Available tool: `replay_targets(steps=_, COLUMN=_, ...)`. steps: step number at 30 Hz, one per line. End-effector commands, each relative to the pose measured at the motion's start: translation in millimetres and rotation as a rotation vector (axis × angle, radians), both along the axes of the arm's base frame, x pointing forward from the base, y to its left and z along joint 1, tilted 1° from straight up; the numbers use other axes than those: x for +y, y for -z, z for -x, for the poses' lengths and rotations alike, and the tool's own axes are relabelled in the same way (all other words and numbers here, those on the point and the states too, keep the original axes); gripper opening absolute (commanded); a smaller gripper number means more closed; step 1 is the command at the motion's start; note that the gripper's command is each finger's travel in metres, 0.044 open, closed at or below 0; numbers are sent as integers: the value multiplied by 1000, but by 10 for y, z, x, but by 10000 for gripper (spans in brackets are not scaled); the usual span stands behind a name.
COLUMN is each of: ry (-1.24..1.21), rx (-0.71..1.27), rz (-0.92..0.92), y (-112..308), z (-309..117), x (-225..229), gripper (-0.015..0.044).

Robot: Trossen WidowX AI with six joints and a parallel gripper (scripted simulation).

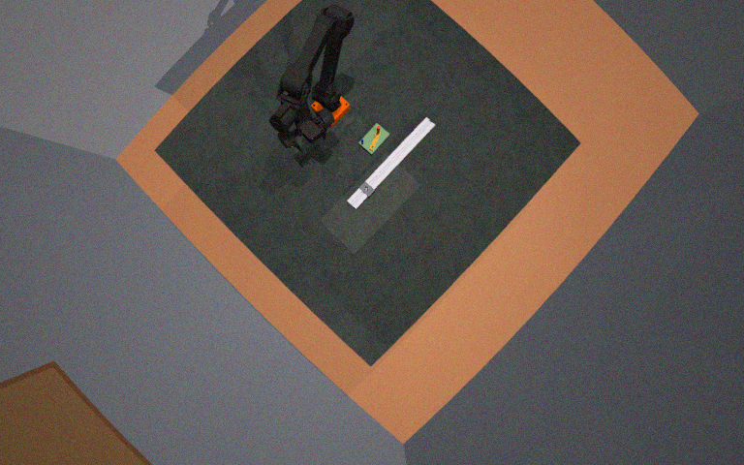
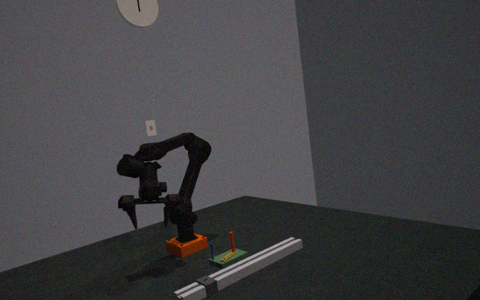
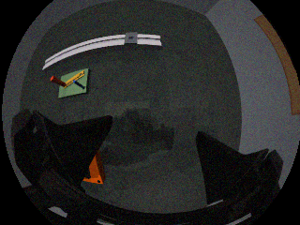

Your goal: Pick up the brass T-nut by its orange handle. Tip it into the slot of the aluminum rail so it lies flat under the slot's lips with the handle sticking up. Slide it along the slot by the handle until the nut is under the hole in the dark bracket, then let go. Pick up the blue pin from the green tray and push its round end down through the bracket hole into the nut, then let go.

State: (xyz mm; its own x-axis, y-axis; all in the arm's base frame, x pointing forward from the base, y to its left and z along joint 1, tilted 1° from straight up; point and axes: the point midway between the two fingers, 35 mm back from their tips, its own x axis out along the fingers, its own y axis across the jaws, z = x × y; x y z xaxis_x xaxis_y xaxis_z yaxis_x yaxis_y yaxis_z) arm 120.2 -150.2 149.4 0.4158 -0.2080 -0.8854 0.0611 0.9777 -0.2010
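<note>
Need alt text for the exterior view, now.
Black robot arm on an orange base, its open gripper empty above the dark table; nearby, a green tray carries an upright blue pin and orange handle, beside a slotted aluminum rail with a dark bracket.

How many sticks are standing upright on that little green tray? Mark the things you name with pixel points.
2: a blue pin (image 2: 212, 252) (image 3: 79, 84) near one corner, and an orange handle (image 2: 232, 241) (image 3: 58, 82) beside the yellow piece (image 2: 228, 256) (image 3: 75, 79). No others seem hidden.
</note>
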Motion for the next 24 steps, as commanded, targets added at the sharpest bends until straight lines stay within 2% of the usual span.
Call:
replay_targets(steps=1, ry=153, rx=63, rz=-211, y=2, z=-426, x=426, gripper=440)
replay_targets(steps=9, ry=409, rx=151, rz=-320, y=-1, z=-709, x=912, gripper=440)
replay_targets(steps=24, ry=747, rx=158, rz=-313, y=-29, z=-875, x=1692, gripper=440)
